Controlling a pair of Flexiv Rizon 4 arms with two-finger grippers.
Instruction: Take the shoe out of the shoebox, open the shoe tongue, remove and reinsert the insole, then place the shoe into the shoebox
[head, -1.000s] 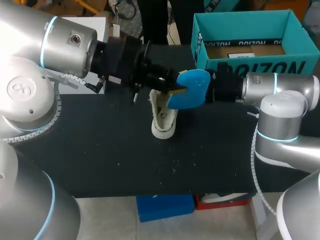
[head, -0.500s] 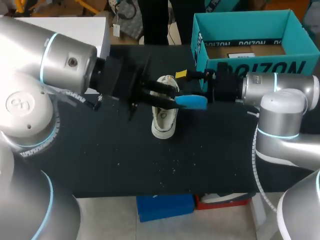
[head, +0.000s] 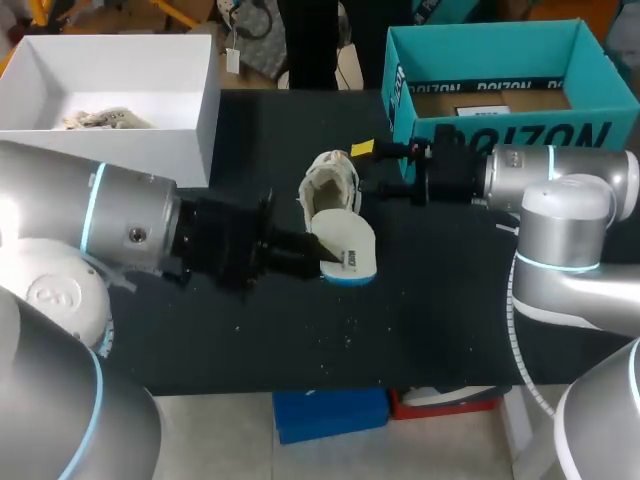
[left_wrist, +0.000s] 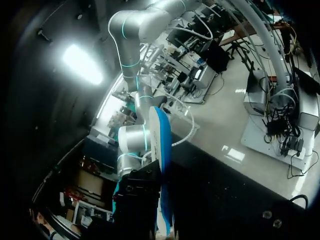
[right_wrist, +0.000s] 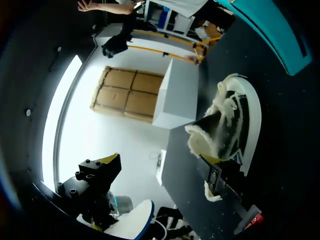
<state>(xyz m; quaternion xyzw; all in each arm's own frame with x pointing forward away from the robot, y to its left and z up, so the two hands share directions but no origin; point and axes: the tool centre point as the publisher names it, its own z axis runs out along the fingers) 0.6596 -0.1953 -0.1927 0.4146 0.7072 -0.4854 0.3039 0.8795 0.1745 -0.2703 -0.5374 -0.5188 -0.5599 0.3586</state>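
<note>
Left hand has the insole, and the shoe sits just past it on the bench

The left hand (head: 312, 262) is clamped on the edge of the single insole (head: 348, 240). The insole is white on top with a blue rim, and it sticks out to the right, tilted above the black bench (head: 200, 330). Just beyond it, on the far side, is the one white shoe (head: 330, 182), resting on the bench with its opening spread; whether insole and shoe touch, I cannot tell. From the right comes the right hand (head: 363, 168), spread wide and gripping nothing. One finger is just to the right of the shoe's fluffy mouth, and the other stands clear on the far side. There are two boxes. The teal shoebox (head: 500, 135) stands open at the far right, behind the right arm. A white box (head: 205, 110) at the far left has something pale inside.
</note>
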